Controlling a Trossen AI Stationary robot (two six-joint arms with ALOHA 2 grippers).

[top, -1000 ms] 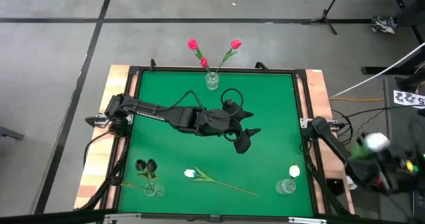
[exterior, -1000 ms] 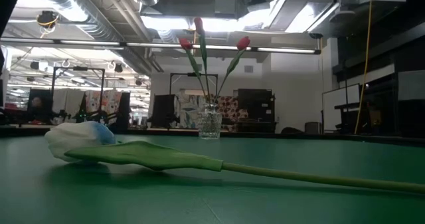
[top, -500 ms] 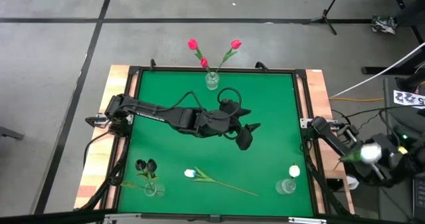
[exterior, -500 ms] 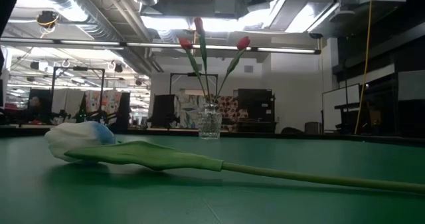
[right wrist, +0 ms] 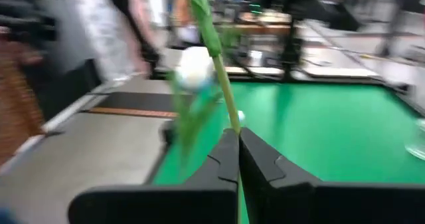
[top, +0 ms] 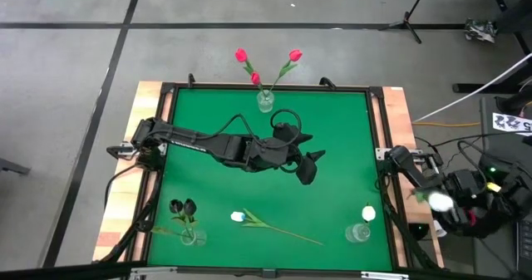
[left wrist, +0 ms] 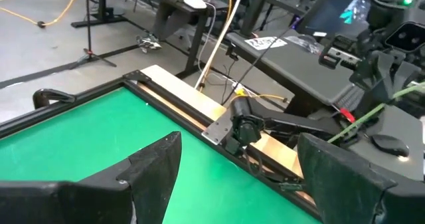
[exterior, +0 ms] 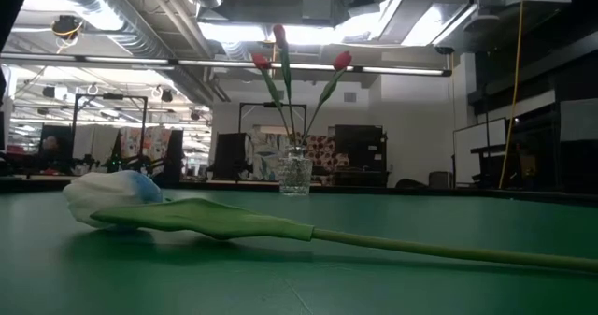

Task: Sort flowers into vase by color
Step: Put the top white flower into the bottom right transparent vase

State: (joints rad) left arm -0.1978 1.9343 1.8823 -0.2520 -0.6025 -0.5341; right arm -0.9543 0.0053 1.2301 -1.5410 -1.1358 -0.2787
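My right gripper (top: 451,203) is beyond the table's right edge, shut on a white tulip (right wrist: 194,68). My left gripper (top: 307,169) hovers open over the middle of the green table with nothing between its fingers (left wrist: 156,171). Another white tulip (top: 270,224) lies flat on the mat near the front edge, head (exterior: 110,195) to the left. A far vase (top: 265,102) holds pink-red tulips (exterior: 280,53). A near-left vase (top: 190,235) holds dark tulips. A near-right vase (top: 359,231) holds a white one. My right gripper pinches the tulip's green stem (right wrist: 230,114) between its two fingers, some way below the white head. The fingers point about level toward the table and lie across the stem. The flower is lifted clear, and its stem rises tilted above the fingers.
Wooden side rails (top: 397,122) and a black frame border the green mat (top: 216,189). Cables and equipment (top: 507,122) lie to the right of the table, around the right arm. Open mat lies between the three vases.
My right gripper has carried the white tulip toward the table's right edge and a little toward the far side, rolling as it went; it stays shut on the stem. My left gripper has rolled slightly in place, staying open.
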